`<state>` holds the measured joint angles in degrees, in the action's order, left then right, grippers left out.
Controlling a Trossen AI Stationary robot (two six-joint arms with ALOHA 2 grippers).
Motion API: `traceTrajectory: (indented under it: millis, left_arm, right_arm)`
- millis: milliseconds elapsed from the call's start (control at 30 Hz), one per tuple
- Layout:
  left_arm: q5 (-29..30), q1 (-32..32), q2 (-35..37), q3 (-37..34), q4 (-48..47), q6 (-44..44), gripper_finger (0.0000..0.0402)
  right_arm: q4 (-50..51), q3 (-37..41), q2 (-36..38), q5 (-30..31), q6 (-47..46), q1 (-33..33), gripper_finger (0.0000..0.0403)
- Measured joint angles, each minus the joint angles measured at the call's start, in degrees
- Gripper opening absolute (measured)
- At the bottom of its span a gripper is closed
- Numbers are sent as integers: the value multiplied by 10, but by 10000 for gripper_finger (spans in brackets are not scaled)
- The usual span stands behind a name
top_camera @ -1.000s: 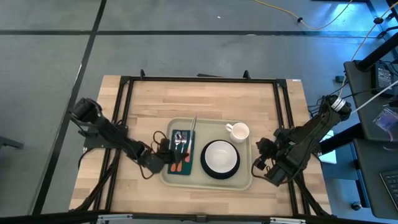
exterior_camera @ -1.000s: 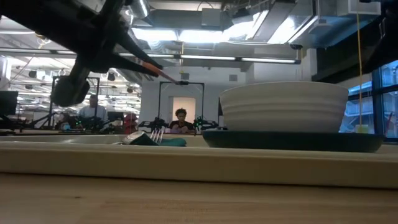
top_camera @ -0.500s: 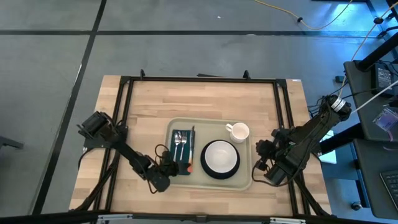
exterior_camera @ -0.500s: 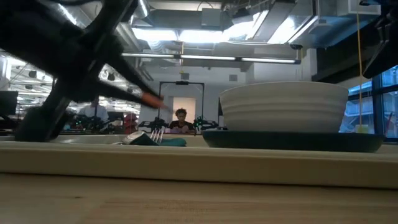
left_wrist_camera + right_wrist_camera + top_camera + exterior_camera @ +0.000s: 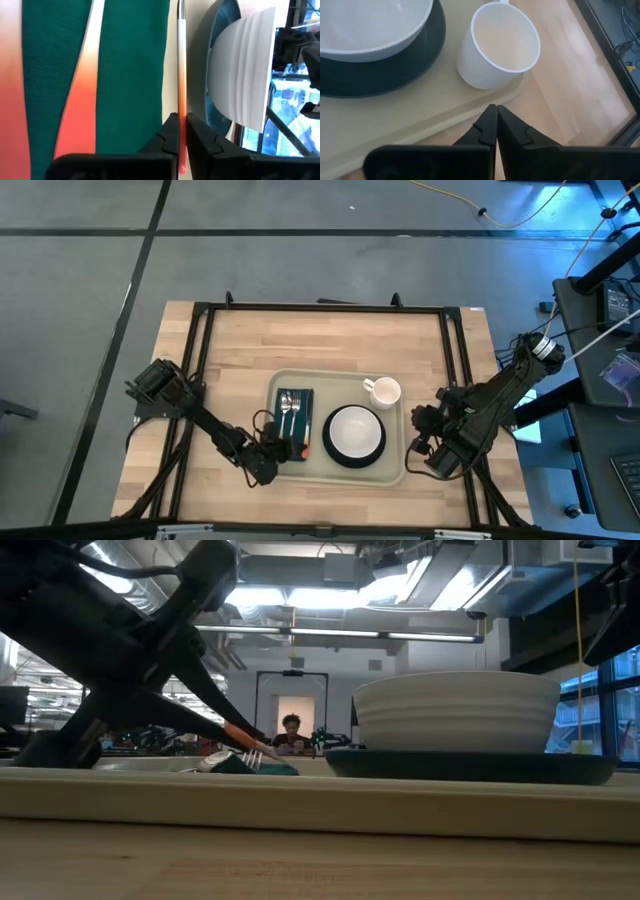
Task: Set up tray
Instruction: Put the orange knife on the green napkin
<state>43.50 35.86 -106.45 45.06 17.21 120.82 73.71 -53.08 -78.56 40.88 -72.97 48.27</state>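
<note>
- High view: the tray [image 5: 392, 470] lies on the wooden table [image 5: 230, 350], between the two arms. It carries a green napkin [image 5: 294, 415] with cutlery, a white bowl [image 5: 354, 430] on a dark plate [image 5: 330, 452], and a white cup [image 5: 384, 392].
- High view: the left gripper [image 5: 283, 450] reaches over the tray's near left corner, its fingertips at the near end of the napkin. The right gripper [image 5: 420, 432] waits just outside the tray's right rim.
- Left wrist view: the two dark fingers [image 5: 170, 137] pinch a thin utensil with an orange handle [image 5: 182, 107]. Its pale shaft runs straight ahead from the fingertips, along the napkin's edge, with the napkin on one side of the fingers and the plate and bowl on the other. A second orange handle [image 5: 75, 130] lies on the napkin.
- Right wrist view: the fingers [image 5: 490, 125] are pressed together, empty, tips over the tray's rim. The cup stands just beyond the fingertips, the bowl and plate farther off to one side.
- Low view: the left arm slopes down to the napkin; the bowl sits on its plate behind the tray's rim.
</note>
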Motion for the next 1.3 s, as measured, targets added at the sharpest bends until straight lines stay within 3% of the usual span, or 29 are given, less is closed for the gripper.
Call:
traceTrajectory:
  millis: [1000, 1300]
  left_arm:
    - [-21, 4, 6, -2, -8, 54, 31]
    - [-43, 5, 24, -4, -56, 46, 33]
  right_arm:
    - [0, 0, 0, 0, 14, 0, 11]
    - [-3, 0, 0, -5, 26, 0, 11]
